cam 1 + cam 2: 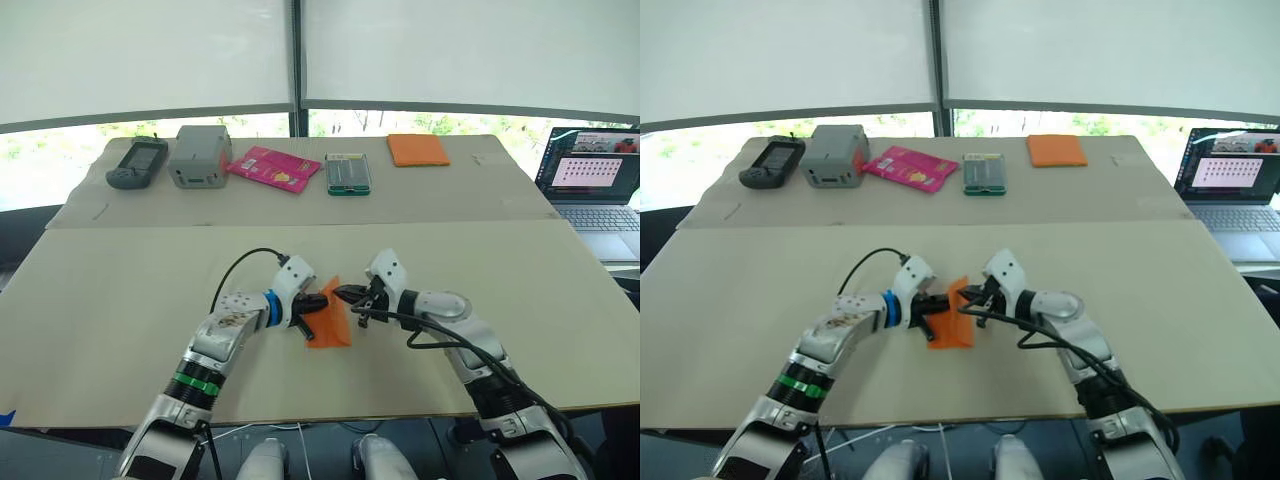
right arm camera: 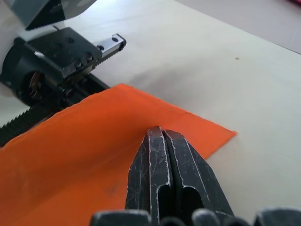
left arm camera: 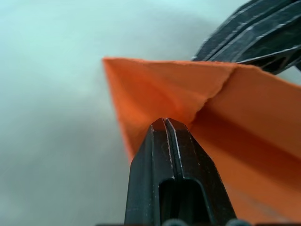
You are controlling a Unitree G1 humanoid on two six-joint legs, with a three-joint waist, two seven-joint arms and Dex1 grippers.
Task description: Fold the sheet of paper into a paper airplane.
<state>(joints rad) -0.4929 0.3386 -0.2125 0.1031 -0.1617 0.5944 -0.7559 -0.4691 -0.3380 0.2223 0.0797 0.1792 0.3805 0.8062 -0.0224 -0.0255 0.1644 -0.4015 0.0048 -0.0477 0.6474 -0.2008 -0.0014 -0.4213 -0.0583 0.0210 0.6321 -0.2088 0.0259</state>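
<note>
Right at the near middle of the table, both arms meet over the sheet of paper, a small orange folded wedge with one point up and its lower edge down toward the tabletop. The left tool comes in from the left side, fingers pressed flat together in the wrist view, clamped on a fold of the orange paper where a crease runs off toward the tip. The right tool comes in from the right, and its wrist camera shows its two fingers closed tight as well, pinching the paper's edge, with the flat orange sheet spreading out beyond them and one corner lying on the table. The two tools sit just beside each other, tips nearly meeting, the paper held between them. Beyond that, bare tabletop up to a seam across the surface. Along the far strip, left to right: a dark handheld device, a grey box just beside it, a pink packet lying at a slant, a green-edged flat case, and an orange pad well apart toward the right. Off the table's right edge, an open laptop with its screen lit
</note>
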